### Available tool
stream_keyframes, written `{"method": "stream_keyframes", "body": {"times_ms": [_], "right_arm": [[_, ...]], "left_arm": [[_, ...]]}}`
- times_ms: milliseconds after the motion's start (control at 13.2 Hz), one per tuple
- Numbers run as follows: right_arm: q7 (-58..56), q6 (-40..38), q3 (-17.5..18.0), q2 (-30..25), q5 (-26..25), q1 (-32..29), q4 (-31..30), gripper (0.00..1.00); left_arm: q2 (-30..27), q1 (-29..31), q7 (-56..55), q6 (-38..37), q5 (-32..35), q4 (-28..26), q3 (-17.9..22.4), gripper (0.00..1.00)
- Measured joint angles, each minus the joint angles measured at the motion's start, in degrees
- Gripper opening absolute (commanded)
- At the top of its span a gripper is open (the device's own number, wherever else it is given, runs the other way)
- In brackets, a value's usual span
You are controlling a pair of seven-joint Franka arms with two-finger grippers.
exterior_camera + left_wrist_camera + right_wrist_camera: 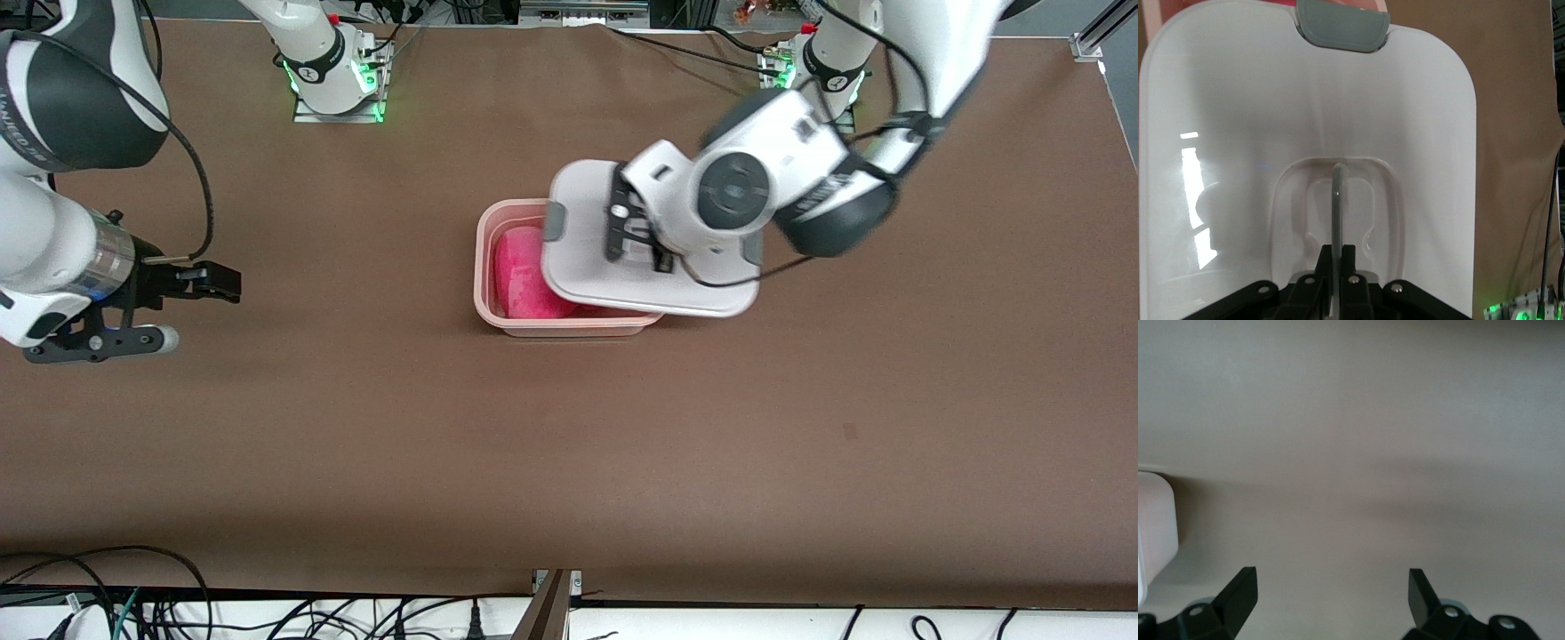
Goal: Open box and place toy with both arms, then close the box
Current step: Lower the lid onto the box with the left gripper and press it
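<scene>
The toy (526, 274) already lies inside the box (484, 267), which sits near the middle of the bench (569, 427), a little toward the edge where the arm bases stand. So opening and placing look finished; what remains is the closing.

The left gripper (637, 236) is clamped on the clear handle (1338, 200) at the centre of the lid (587, 267) and holds the lid over the box. The lid is not seated: it sits skewed and shifted toward the left arm's end of the bench, overhanging the box rim there, while the toy's end of the box is uncovered. One grey clip (1342, 25) shows at the lid's edge in the left wrist view, not latched to anything.

The right gripper (191, 298) waits over bare bench near the right arm's end, well apart from the box, jaws spread wide and holding nothing.

As I judge it, the task is in its last stage: the lid must be squared with the rim, lowered flush, and released.
</scene>
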Motion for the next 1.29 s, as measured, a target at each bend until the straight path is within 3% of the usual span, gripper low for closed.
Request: {"method": "stream_keyframes", "body": {"times_ms": [152, 380, 532, 835, 1291], "right_arm": [[0.0, 1.4, -2.8, -3.0, 1.6, 0.0, -2.6, 1.00], [0.0, 1.9, -6.6, -6.9, 1.8, -0.1, -4.9, 1.00], [0.0, 2.1, -8.6, -9.2, 2.3, -0.1, -6.5, 1.00], [-0.7, 2.3, -13.4, -13.5, 6.5, -0.1, -11.7, 1.00], [-6.1, 1.8, -18.1, -15.4, 7.5, 2.1, -14.3, 1.00]], "left_arm": [[0.4, -7.1, -5.3, 3.2, 0.0, 0.2, 2.9, 0.07], [0.7, -18.1, -6.9, 9.2, 0.0, 0.5, 11.9, 0.07], [0.9, -21.9, -6.9, 12.0, 0.0, 0.6, 15.8, 0.07], [0.9, -21.4, -6.9, 12.8, 0.0, 1.5, 17.4, 0.10], [0.9, -18.6, -6.8, 12.8, 0.0, 1.8, 17.6, 0.09]]}}
